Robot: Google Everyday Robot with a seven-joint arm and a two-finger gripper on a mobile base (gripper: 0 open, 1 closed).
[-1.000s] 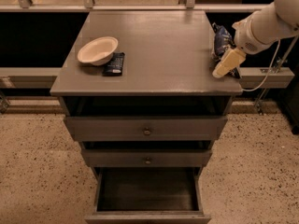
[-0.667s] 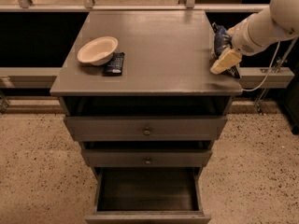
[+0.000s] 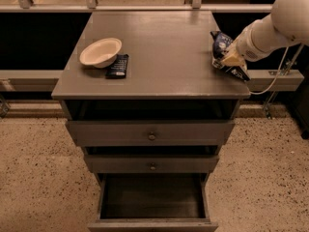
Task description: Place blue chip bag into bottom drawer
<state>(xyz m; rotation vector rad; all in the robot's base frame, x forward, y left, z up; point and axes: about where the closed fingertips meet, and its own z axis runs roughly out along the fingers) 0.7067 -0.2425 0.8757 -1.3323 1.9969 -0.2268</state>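
Observation:
The blue chip bag (image 3: 223, 46) lies on the right edge of the grey cabinet top (image 3: 164, 52), crinkled, dark blue with white patches. My gripper (image 3: 231, 59) comes in from the right on a white arm and sits right on the bag's near side, covering part of it. The bottom drawer (image 3: 153, 202) is pulled out below, and its inside looks dark and empty.
A cream bowl (image 3: 100, 52) and a flat black packet (image 3: 117, 65) sit on the left of the cabinet top. The two upper drawers (image 3: 151, 134) are closed. A cable (image 3: 275, 81) hangs off the arm at the right. Speckled floor surrounds the cabinet.
My gripper has moved down and a little left along the right edge, closing in on the chip bag. The bag has shifted a little left, while the bowl and packet have stayed in place.

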